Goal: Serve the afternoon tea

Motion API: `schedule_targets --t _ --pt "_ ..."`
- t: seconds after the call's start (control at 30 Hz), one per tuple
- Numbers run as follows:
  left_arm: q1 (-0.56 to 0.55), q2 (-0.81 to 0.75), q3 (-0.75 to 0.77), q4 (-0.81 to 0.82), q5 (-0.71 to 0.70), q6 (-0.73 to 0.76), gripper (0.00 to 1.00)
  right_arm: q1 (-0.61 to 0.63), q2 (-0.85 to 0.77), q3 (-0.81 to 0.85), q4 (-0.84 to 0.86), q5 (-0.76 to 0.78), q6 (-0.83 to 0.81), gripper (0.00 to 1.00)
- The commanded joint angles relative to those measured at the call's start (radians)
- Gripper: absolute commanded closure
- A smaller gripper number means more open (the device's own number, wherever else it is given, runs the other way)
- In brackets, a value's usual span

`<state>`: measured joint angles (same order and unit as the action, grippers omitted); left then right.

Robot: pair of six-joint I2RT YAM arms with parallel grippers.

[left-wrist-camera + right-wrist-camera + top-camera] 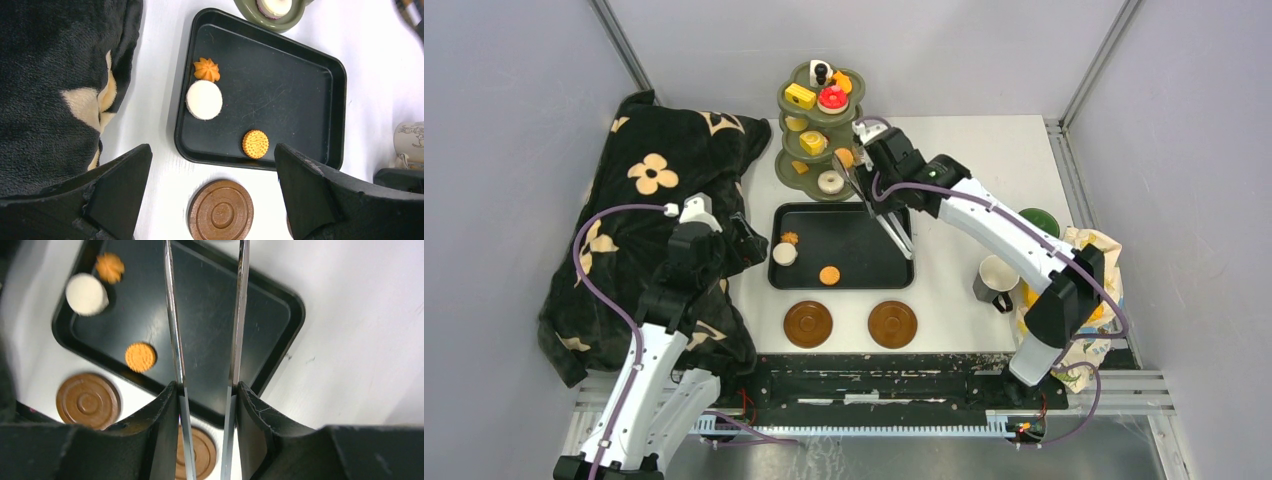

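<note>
White table (984,160); right arm (996,228) outstretched, right fingers (157,432) clamped on tongs (172,325) over tray (856,252); left fingers (117,192) apart.

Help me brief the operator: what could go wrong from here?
The right gripper pinches the thin metal tongs, which could twist or slip. The white cake seems to touch the orange swirl cookie, so grabbing one may shove the other. That gripper is also close to the stand and might bump it.

Bright, even overhead light, soft shadows — right wrist view slightly blurred.
</note>
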<state>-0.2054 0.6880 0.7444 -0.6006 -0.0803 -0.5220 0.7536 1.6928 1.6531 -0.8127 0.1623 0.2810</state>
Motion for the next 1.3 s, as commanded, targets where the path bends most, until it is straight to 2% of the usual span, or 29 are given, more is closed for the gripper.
schedule_targets --t 0.0,0.63,1.27 --pt "-0.004 -0.001 0.012 0.01 -0.016 0.037 0.01 -0.041 0.072 0.138 0.024 0.009 -0.021 0.69" --pt "-0.002 0.015 0.013 0.01 -0.018 0.032 0.01 -0.102 0.211 0.267 0.055 -0.028 -0.033 0.69" --pt "-0.004 -0.002 0.046 -0.039 -0.033 0.006 0.01 -0.149 0.421 0.52 0.009 -0.035 -0.078 0.67"
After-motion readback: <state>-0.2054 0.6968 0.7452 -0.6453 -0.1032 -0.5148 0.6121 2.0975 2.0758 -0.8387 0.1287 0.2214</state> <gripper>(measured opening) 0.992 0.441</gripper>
